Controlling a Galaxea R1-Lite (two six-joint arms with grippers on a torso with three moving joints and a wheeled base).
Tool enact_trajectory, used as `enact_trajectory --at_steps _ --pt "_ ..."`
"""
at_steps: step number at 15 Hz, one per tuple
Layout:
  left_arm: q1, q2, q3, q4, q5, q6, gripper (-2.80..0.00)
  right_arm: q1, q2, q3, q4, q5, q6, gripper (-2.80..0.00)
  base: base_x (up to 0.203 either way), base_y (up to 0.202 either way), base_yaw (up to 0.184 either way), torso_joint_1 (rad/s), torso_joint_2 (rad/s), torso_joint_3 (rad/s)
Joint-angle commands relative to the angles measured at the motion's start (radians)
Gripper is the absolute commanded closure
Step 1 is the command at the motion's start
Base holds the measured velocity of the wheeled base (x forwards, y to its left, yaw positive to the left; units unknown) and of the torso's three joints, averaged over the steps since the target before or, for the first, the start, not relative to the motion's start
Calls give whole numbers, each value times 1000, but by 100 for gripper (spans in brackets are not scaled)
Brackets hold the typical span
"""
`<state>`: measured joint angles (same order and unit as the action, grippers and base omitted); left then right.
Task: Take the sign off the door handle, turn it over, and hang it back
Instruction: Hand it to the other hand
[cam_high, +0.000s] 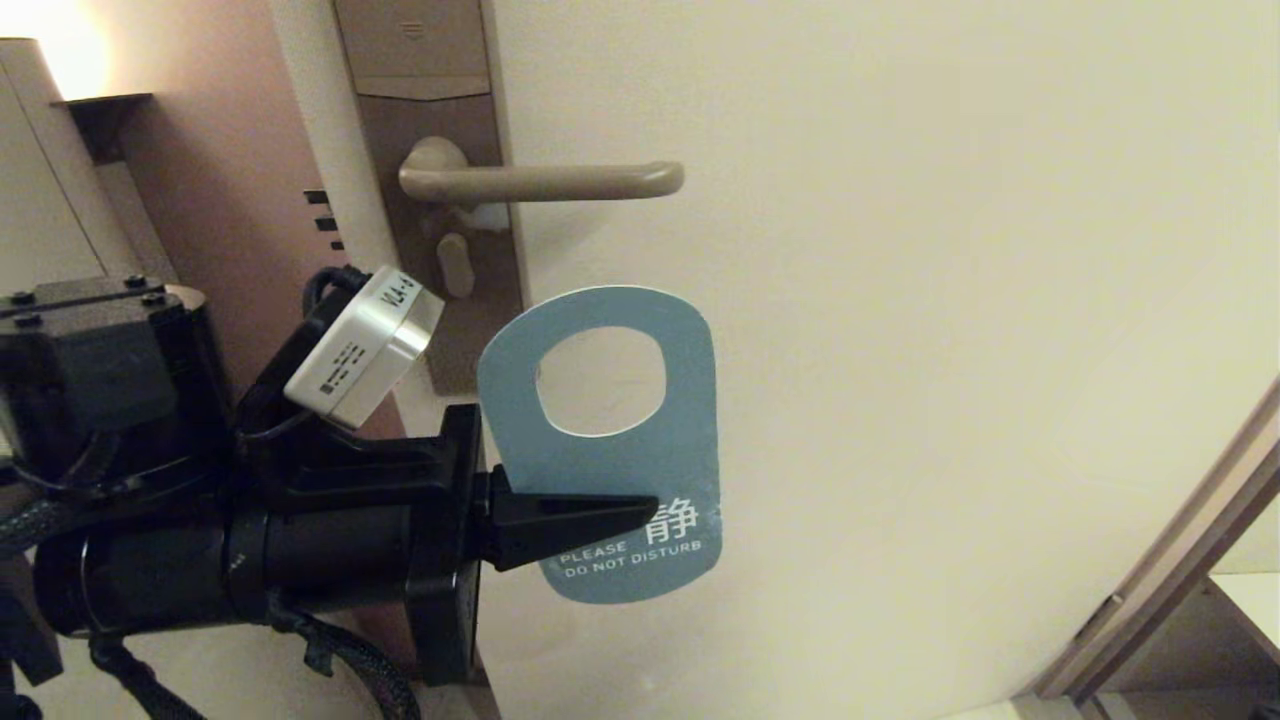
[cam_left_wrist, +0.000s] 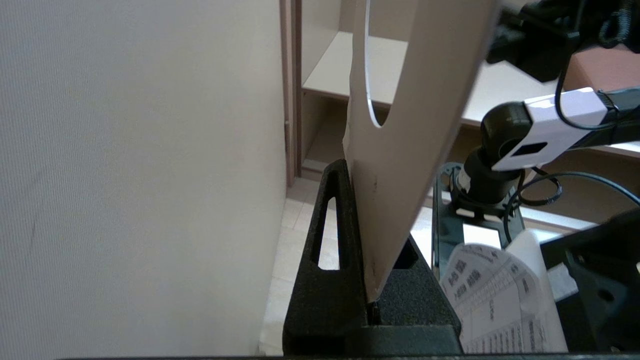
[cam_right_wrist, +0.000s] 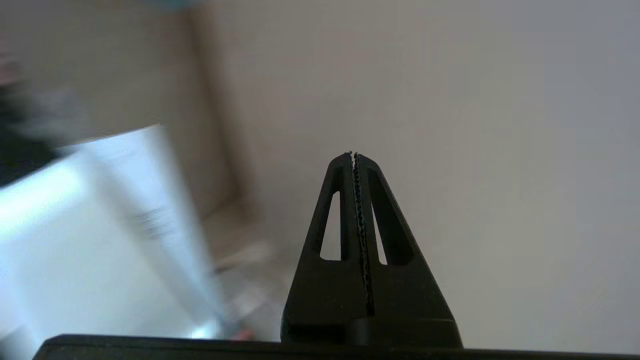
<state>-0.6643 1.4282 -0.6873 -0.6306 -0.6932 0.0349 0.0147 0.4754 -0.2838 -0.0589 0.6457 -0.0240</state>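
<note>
The sign (cam_high: 690, 460) is off the door handle (cam_high: 560, 182) and hangs upright in the air just below it and slightly to the right. Its blue "PLEASE DO NOT DISTURB" face is turned to the head view. My left gripper (cam_high: 640, 515) reaches in from the left and is shut on the sign's lower part, beside the lettering. In the left wrist view the sign's pale side (cam_left_wrist: 415, 125) stands pinched in that gripper (cam_left_wrist: 357, 167). The right gripper (cam_right_wrist: 354, 155) is outside the head view. Its own wrist view shows it shut on nothing, facing a plain wall.
The cream door (cam_high: 950, 300) fills the background, and the tall brown lock plate (cam_high: 430, 110) runs down behind the handle. A door frame (cam_high: 1170, 590) slants across the lower right. The right arm (cam_left_wrist: 540, 130) shows in the left wrist view beside a printed label (cam_left_wrist: 500, 300).
</note>
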Motion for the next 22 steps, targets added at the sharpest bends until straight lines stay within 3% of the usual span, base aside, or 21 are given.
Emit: enact_trajectory --at_steps 1,7,10,11,16,22 --pt "-2 36 -32 -4 -5 0 0 1 103 12 -3 116 -1 0 0 0 0 0 0 0" --pt "-83 102 -100 -4 -5 0 0 16 255 30 -28 210 -75 0 0 0 0 0 0 0" --pt "-96 120 -115 -6 -5 0 0 70 353 27 -167 216 -80 0 0 0 0 0 0 0" --pt "-97 124 -127 -6 -5 -1 0 91 380 20 -199 216 -79 -280 0 0 0 0 0 0" --pt "-114 152 -161 -6 -5 -1 0 254 481 -56 -217 215 -78 -280 0 0 0 0 0 0" --pt "-144 184 -215 -6 -5 -16 0 298 625 -113 -345 207 -77 -280 0 0 0 0 0 0"
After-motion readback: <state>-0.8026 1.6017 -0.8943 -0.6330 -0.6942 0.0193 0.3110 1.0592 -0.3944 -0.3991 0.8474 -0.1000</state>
